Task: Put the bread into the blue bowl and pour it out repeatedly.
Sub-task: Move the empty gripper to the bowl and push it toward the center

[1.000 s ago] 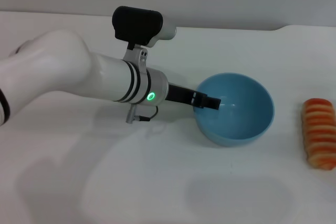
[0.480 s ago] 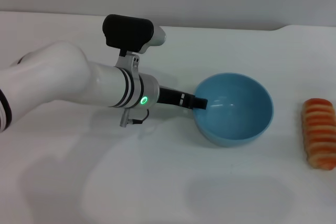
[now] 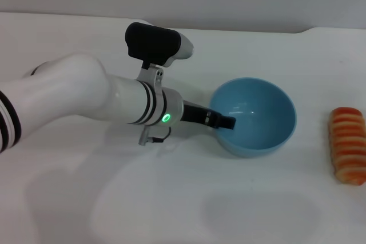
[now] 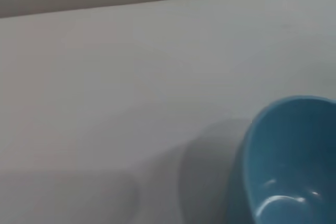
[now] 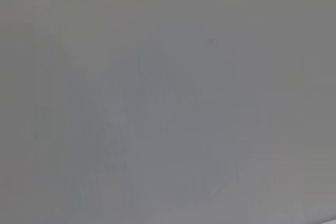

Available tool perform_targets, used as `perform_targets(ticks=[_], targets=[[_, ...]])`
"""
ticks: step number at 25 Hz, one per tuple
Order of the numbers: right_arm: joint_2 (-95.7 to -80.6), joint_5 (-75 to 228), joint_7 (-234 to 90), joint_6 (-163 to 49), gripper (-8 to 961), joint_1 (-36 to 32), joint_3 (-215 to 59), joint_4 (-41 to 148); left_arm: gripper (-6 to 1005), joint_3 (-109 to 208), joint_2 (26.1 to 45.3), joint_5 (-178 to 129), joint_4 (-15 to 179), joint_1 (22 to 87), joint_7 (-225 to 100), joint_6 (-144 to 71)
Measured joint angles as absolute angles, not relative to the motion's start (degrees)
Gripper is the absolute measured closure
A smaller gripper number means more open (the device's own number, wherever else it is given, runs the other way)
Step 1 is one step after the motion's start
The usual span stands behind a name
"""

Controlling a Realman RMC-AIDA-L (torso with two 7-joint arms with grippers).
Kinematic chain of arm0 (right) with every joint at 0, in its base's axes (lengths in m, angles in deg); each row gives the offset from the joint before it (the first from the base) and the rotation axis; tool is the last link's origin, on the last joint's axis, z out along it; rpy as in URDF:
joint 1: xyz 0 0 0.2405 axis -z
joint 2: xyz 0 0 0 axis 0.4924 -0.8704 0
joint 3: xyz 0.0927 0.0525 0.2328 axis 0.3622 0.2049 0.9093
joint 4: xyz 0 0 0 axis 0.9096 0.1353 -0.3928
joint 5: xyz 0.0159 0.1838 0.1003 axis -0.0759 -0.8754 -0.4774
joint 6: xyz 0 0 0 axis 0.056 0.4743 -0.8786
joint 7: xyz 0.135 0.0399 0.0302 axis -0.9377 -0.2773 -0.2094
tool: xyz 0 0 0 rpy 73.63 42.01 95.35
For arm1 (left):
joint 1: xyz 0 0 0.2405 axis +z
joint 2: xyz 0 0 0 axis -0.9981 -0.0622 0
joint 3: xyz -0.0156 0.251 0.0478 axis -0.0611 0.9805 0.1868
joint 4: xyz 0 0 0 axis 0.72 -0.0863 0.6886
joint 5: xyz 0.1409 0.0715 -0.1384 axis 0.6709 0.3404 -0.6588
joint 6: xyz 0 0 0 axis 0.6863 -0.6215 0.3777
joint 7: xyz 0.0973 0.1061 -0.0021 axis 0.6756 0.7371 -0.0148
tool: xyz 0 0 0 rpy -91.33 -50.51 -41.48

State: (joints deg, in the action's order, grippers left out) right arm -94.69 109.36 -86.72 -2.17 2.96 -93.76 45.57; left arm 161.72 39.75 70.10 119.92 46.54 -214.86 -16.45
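Left tool (image 3: 227,122) grips near-left rim of glossy light-blue round bowl (image 3: 260,112), bowl empty. Striped orange-cream toy bread (image 3: 347,144) lies on white worktop (image 3: 171,198), far right of tool, long axis near-far; right arm prob. nearer.

left end effector (image 3: 227,123) pushed back deeper over blue bowl (image 3: 255,116) rim, bowl nudged left

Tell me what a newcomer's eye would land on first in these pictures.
First, the big white left arm reaching across the white table, its black left gripper at the near-left rim of the round, glossy light-blue bowl, which sits upright. Next, the elongated toy bread with orange-red and cream stripes, lying alone at the table's far right, outside the bowl. The right gripper is out of sight.
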Motion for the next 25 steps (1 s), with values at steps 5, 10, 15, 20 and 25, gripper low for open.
perform_targets(ticks=[5, 10, 15, 20, 25], targets=[[-94.68, 109.4, -86.7, -2.2, 243, 3.0, -93.7, 45.6, 172, 162.0, 39.66, 68.0, 120.3, 46.5, -214.8, -16.2], [-94.68, 109.4, -86.7, -2.2, 242, 3.0, -93.6, 45.6, 253, 162.6, 39.69, 67.7, 120.3, 45.9, -214.7, -16.0], [-94.68, 109.4, -86.7, -2.2, 248, 3.0, -93.7, 45.6, 453, 162.5, 39.62, 67.6, 120.5, 45.9, -214.8, -15.9], [-94.68, 109.4, -86.7, -2.2, 254, 3.0, -93.5, 45.6, 585, 162.6, 39.59, 67.5, 121.1, 45.9, -214.8, -16.1], [-94.68, 109.4, -86.7, -2.2, 260, 3.1, -93.4, 45.6, 692, 162.7, 39.64, 67.5, 121.7, 45.9, -215.0, -16.2]])
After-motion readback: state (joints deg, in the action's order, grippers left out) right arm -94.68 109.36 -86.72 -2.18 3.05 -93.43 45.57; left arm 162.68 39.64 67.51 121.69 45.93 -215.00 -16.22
